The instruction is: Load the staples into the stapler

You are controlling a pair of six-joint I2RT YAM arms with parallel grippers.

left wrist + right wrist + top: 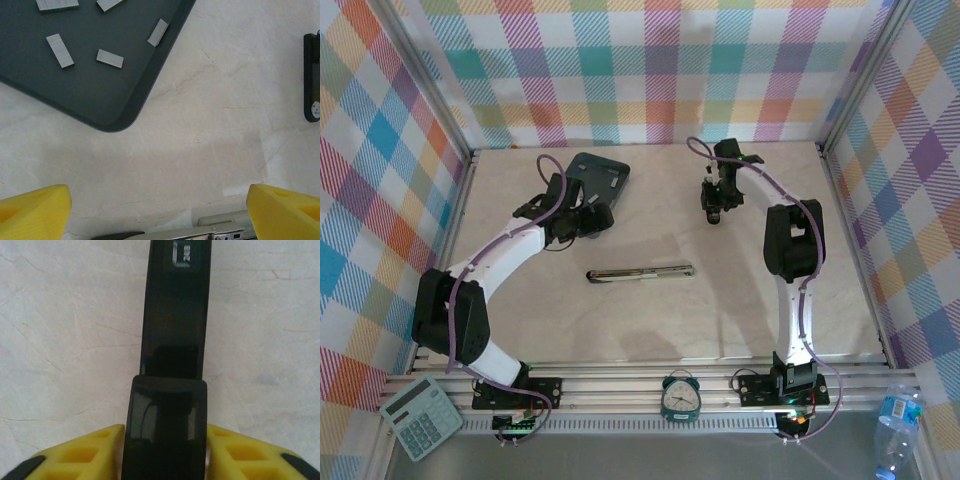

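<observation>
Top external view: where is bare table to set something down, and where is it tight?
Free: the strip between the open stapler and the arm bases, and the back middle between tray and the black stapler in the right gripper. Crowded: the back left, where the left gripper hangs beside the tray.

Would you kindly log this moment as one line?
left gripper open near tray | staples loose in tray | right gripper shut on black object | stapler lying mid-table

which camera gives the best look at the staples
The left wrist view: the staples lie as separate silvery strips on the dark grey tray, close enough to tell each one's angle. In the top external view they are faint pale specks on the tray, too small to count.
</observation>
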